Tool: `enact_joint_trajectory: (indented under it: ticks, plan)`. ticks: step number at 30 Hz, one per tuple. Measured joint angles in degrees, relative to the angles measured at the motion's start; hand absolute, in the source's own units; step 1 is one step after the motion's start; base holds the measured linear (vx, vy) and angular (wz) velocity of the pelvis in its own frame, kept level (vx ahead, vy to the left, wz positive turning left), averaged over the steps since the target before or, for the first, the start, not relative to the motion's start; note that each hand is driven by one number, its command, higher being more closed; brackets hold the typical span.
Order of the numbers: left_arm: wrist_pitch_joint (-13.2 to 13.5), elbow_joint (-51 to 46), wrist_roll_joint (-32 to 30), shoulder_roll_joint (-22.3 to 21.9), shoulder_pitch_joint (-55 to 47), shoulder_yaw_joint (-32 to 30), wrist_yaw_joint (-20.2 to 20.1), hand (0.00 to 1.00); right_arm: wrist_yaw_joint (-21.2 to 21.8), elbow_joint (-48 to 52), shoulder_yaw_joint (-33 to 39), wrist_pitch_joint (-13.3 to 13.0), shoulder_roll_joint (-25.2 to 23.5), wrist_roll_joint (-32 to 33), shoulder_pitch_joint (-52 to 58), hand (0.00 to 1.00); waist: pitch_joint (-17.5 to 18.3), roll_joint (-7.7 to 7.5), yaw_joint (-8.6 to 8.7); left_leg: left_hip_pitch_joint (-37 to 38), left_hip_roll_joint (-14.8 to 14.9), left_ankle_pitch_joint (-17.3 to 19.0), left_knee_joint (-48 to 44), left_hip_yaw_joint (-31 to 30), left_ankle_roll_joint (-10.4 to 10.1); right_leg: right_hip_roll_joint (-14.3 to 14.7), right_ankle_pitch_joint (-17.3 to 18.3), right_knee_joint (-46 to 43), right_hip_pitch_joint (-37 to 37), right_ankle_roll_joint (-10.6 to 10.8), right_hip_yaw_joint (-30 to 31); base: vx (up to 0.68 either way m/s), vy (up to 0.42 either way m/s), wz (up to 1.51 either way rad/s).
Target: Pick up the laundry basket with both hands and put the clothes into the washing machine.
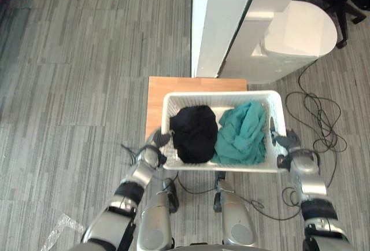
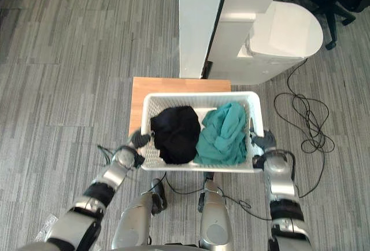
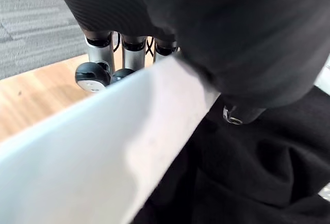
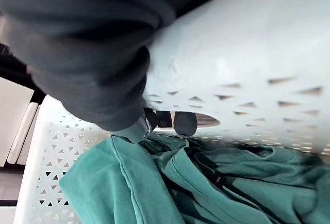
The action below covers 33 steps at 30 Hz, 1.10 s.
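Down on the floor at far left lies a scrap of clear plastic (image 1: 58,228). The left hand (image 1: 155,150) clamps the laundry basket (image 1: 222,94) at its short side, fingers (image 3: 98,64) outside the rim, thumb inside above the black garment (image 1: 193,132). The basket hangs over the near part of a small wooden table (image 1: 173,89); whether it rests there I cannot tell. A teal garment (image 1: 243,132) lies beside the black one. The right hand (image 1: 289,147) grips the opposite rim, mostly hidden under its cover. Beyond stand a white pillar (image 1: 217,19) and the washing machine (image 1: 295,37), with loose cables (image 1: 318,118) on the floor.
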<state>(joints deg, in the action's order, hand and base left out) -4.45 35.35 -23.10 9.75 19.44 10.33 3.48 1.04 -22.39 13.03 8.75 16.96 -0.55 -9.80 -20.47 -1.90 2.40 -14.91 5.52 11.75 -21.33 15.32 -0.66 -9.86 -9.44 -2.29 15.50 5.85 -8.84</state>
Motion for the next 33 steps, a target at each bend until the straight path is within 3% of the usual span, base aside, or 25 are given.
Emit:
enact_joint_trajectory:
  ticks: [2,6,8,11,16,20,22,24,25,26,28,30,31,32,33]
  plan:
    - [0.69,-4.77,0.71,-0.18,-3.89,-0.99,-0.8,1.0,0.55,0.94,1.12,-0.45,-1.52,0.04,2.78,1.0,0.6,0.54,0.04,2.2,-0.64,-0.48,1.7,-0.63,-0.06,-0.23,0.45,0.05,-1.86,0.06,-0.58,0.14,0.048,0.17]
    - [1.68,-19.37,3.97,-2.27,-14.83,-5.51,-1.03,1.0,1.85,6.17,2.34,-3.51,-5.61,2.1,8.48,1.0,5.24,2.81,-0.21,7.33,-1.04,-0.78,4.99,-0.96,-0.37,-0.23,2.11,0.24,-5.72,0.34,-0.76,0.1,0.012,0.06]
    - [2.94,-23.95,4.09,-4.13,-19.81,-7.44,-1.01,1.0,2.79,8.87,3.0,-6.28,-7.3,2.1,10.87,1.0,8.46,3.99,-0.31,11.4,-1.45,-0.94,7.54,-1.0,-0.66,-0.21,3.4,0.47,-8.85,0.56,-0.93,0.07,0.007,0.03]
    - [3.16,-25.94,4.01,-6.91,-22.48,-8.25,-0.99,1.0,2.88,8.88,4.64,-7.95,-8.92,2.26,12.66,1.0,11.42,4.26,-0.6,15.46,-1.36,-1.11,9.5,-1.42,-0.92,-0.01,4.05,1.3,-12.73,0.72,-1.7,0.05,-0.015,0.07]
    - [3.04,-26.22,3.13,-7.49,-26.79,-7.15,-1.27,1.0,2.81,6.2,5.11,-8.44,-11.11,2.77,16.2,1.0,12.64,3.46,-0.68,20.16,-0.77,-1.09,8.91,-2.41,-0.95,0.67,4.64,2.43,-18.68,0.55,-2.17,0.01,-0.027,0.04]
    - [2.22,-26.13,1.73,-5.55,-27.99,-4.09,-2.3,1.0,1.42,2.11,5.18,-8.42,-11.81,4.64,18.84,1.0,12.6,3.56,-0.76,19.24,1.09,0.82,2.69,-4.68,-1.57,1.86,7.42,-1.37,-20.12,-0.56,-3.76,-0.09,-0.067,0.25]
    - [2.15,-25.99,0.93,-4.56,-28.0,-3.25,-2.28,1.0,0.8,1.02,4.82,-8.38,-11.95,5.62,19.05,1.0,12.41,3.88,-1.61,17.2,2.98,1.33,-2.56,-5.72,-1.79,2.67,10.07,-6.61,-18.82,-1.64,-2.83,-0.15,-0.085,0.05]
    - [2.2,-26.21,0.95,-4.05,-27.72,-3.18,-1.9,1.0,0.28,0.98,3.99,-8.52,-11.85,6.98,18.88,1.0,12.65,3.48,-1.58,16.8,2.66,3.27,-6.42,-10.83,-3.39,2.07,11.24,-10.1,-15.99,-2.56,-2.11,-0.21,-0.099,0.04]
    - [2.25,-26.44,0.95,-4.02,-27.7,-2.95,-1.9,1.0,0.24,0.93,4.02,-8.52,-11.41,7.3,18.77,1.0,12.54,4.02,-1.92,15.7,3.1,4.66,-12.28,-11.96,-3.83,2.37,10.95,-11.05,-15.23,-2.97,-1.93,-0.13,-0.015,-0.25]
    - [2.26,-26.47,0.95,-4.69,-28.09,-2.89,-1.88,1.0,0.23,0.94,3.97,-8.49,-10.78,7.51,19.0,1.0,13.4,5.98,-2.01,16.09,4.17,6.37,-19.61,-15.26,-6.47,3.78,10.37,-11.85,-14.16,-3.25,-0.98,-0.15,0.037,-0.35]
    - [2.29,-27.17,0.95,-5.09,-28.19,-2.97,-1.65,1.0,0.1,1.29,3.99,-8.64,-10.74,8.32,19.13,1.0,14.12,7.03,-1.35,16.97,4.23,8.78,-20.02,-17.79,-7.82,4.75,9.56,-11.98,-12.01,-2.82,0.09,-0.27,0.127,-0.4]
    - [2.39,-29.17,0.94,-4.82,-28.1,-2.52,-1.35,1.0,0.01,3.0,3.98,-9.17,-11.15,9.62,19.83,1.0,14.27,7.19,-0.85,16.13,3.41,13.74,-15.99,-18.62,-6.22,5.8,7.9,-11.73,-7.87,-1.53,2.58,-0.36,0.167,-0.6]
    - [2.52,-29.27,0.94,-3.94,-27.69,-1.54,-0.83,1.0,-0.68,4.48,4.08,-9.83,-11.86,10.22,21.19,1.0,14.62,5.92,-0.86,14.52,2.85,16.77,-12.96,-17.04,-3.49,5.61,6.35,-10.13,-5.18,0.12,4.93,-0.4,0.163,-0.8]
    - [2.43,-29.17,0.94,-2.69,-27.76,-1.04,-0.7,1.0,-1.29,5.56,4.01,-9.76,-13.65,10.22,23.14,1.0,15.17,4.03,-0.94,13.53,1.46,15.85,-10.16,-14.49,-2.14,5.29,6.22,-6.21,-4.28,0.86,7.8,-0.39,0.132,-0.81]
    - [2.47,-29.19,0.93,-2.06,-27.75,-0.58,-0.78,1.0,-1.57,6.59,4.05,-9.75,-14.38,10.24,24.45,1.0,15.42,3.69,-0.86,12.46,1.56,14.77,-9.21,-12.74,-1.08,5.65,6.2,-6.01,-2.93,0.83,8.79,-0.32,0.074,-0.7]
